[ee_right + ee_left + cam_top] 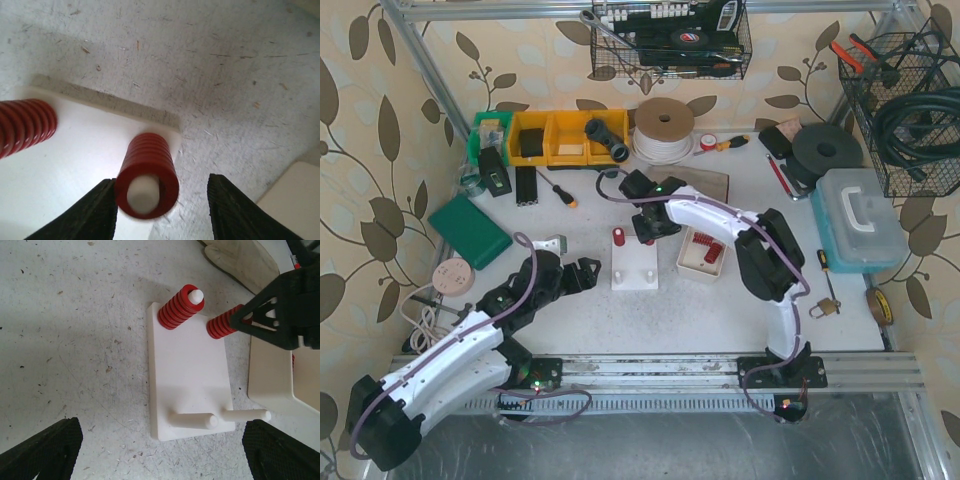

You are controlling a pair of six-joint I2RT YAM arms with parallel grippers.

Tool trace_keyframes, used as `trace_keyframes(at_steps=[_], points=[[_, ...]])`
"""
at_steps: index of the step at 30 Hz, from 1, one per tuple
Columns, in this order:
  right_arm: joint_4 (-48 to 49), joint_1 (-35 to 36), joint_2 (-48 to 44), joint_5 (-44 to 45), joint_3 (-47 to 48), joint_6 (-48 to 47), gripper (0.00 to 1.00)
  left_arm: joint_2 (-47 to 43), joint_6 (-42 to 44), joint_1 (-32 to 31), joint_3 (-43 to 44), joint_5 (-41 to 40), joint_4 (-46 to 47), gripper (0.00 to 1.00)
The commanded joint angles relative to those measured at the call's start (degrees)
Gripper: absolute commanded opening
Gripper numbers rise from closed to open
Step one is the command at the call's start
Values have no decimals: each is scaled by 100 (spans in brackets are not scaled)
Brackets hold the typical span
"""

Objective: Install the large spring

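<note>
Straddling the large spring [148, 160], the right gripper [160, 205] has its jaws parted: one finger sits just beside the coils and the other is clear of them, so the spring is released. The spring sits over a white peg [142, 196] at the lower centre of the right wrist view, on the white base plate [190, 370]. A second red spring [177, 307] fills the neighbouring peg. The left gripper [160, 452] hangs wide open and empty at the bottom of its view.
</note>
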Motion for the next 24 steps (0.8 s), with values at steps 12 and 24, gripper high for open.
trace_keyframes(at_steps=[12, 24], points=[[-37, -428, -2499, 355, -1329, 397, 47, 115, 110, -40, 278, 162, 68, 90], [570, -874, -3162, -492, -3499, 1009, 18, -169, 83, -38, 141, 78, 108, 89]])
